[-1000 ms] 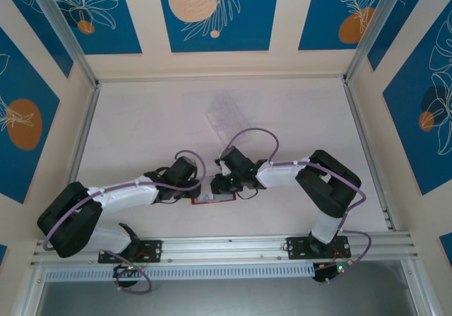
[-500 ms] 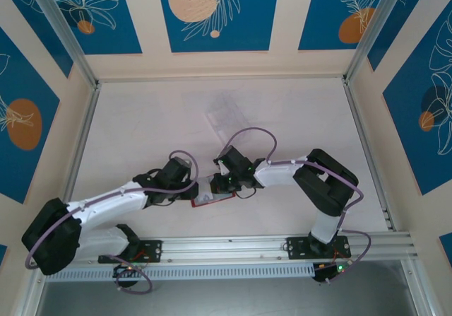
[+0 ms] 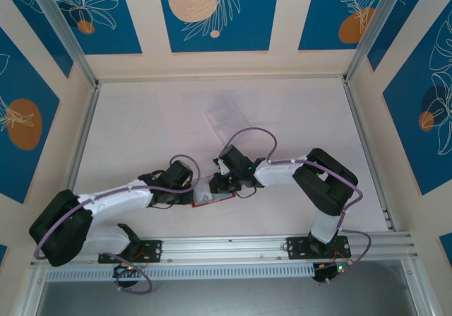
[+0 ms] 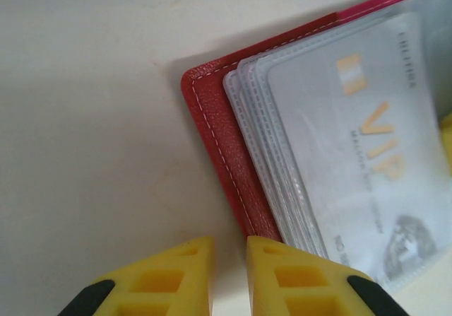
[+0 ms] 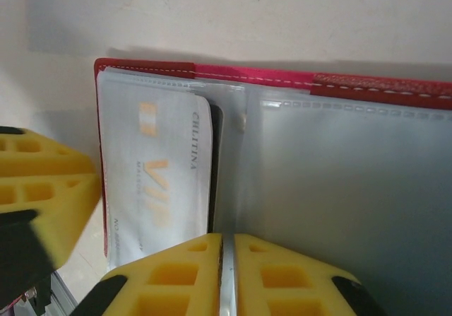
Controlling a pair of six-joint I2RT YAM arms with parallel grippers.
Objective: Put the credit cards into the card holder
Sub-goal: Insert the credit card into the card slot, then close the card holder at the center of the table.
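Right gripper [image 5: 227,242] pinches the card holder's [image 5: 381,86] clear sleeve [image 5: 339,189] at bottom centre, likely spreading pockets; left gripper [image 4: 229,249] nearly closed, grip unclear.

The card holder [image 3: 222,200] is seen as a red strip a little toward 6 o'clock from the middle of the table [image 3: 141,132]. It is met by the left gripper [image 3: 192,193] from 9 o'clock and by the right gripper [image 3: 214,185] from 2 o'clock. A clear rack [image 3: 226,114] is set well apart at 12 o'clock.
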